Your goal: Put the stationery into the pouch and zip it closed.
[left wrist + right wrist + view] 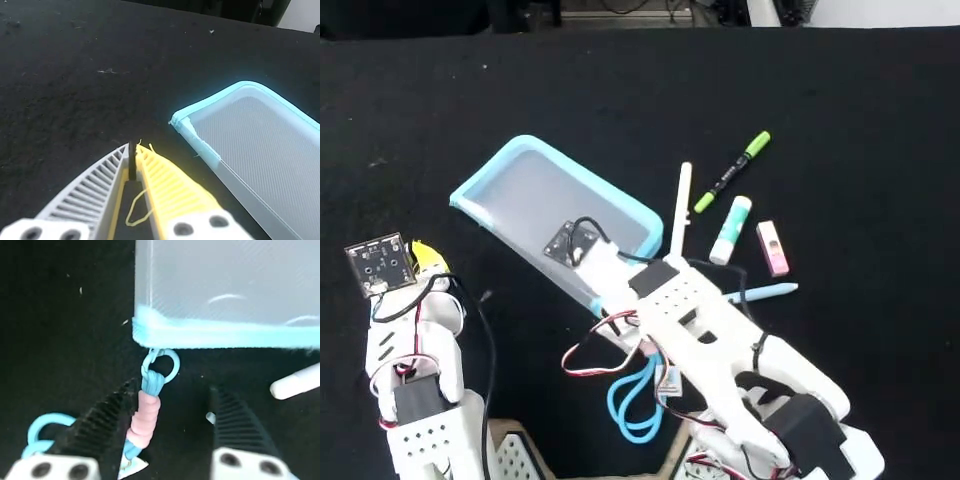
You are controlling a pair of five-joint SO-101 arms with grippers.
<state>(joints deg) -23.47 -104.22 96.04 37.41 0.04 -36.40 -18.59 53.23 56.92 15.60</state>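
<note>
The pouch point(555, 205) is translucent grey with a light-blue trim and lies flat at the table's middle left. My right gripper point(588, 262) sits at its near corner. In the right wrist view this gripper point(172, 390) is open, and the zipper pull point(145, 420), a pink bead on a blue cord, lies between its black fingers, close to one of them. To the pouch's right lie a white pen point(680, 208), a green-capped marker point(732, 172), a glue stick point(731, 230), a pink eraser point(772, 247) and a blue pen point(765, 292). My left gripper point(134, 146) is shut and empty, short of the pouch corner point(181, 125).
A blue cord loop point(635, 400) lies under the right arm near the front edge. The left arm point(415, 340) stands at the front left. Bare black table point(840, 120) stretches behind and beside the pouch.
</note>
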